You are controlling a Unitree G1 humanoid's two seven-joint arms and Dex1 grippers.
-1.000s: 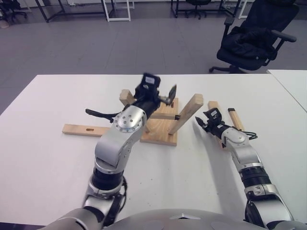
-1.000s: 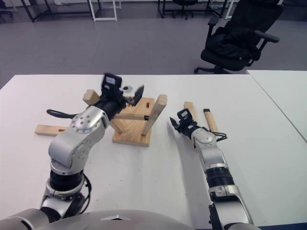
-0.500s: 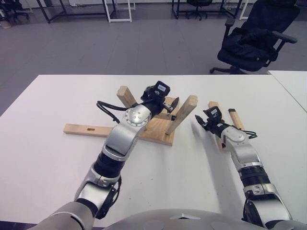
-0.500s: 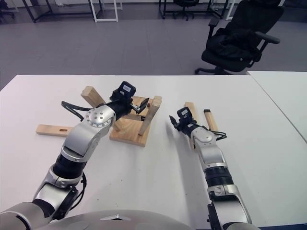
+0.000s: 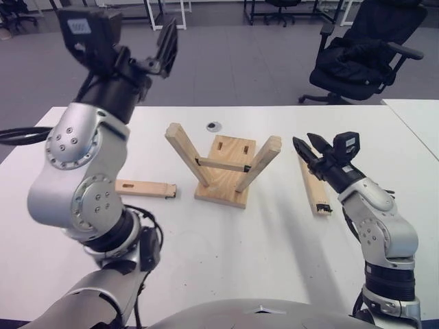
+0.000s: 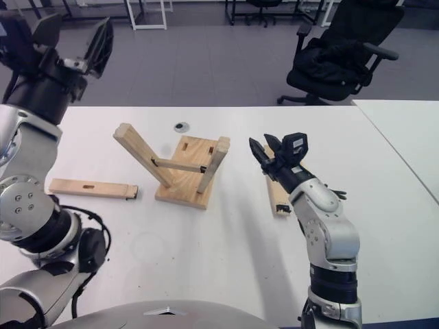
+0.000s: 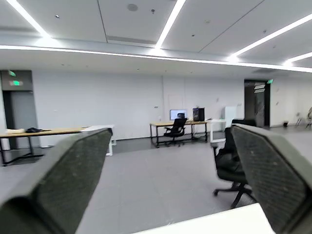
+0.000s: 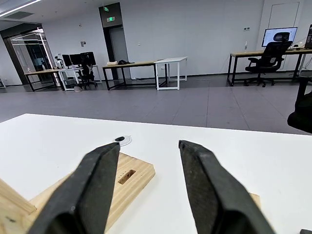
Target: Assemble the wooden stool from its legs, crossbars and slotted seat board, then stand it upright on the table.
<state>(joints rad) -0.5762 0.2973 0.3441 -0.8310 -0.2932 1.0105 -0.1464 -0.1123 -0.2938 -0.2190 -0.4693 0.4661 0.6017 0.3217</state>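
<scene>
The seat board (image 5: pixel 223 179) is laid underside-up for slotting, with two legs (image 5: pixel 184 152) seemingly seated. To its right, the right end effector (image 6: pixel 260 144) is spread near a loose leg (image 5: pixel 312 184). The left end effector (image 6: pixel 74 41), also spread, is held high.

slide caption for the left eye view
Half-built stool lies seat-down on the table; left gripper raised, right gripper beside it, both open.
</scene>
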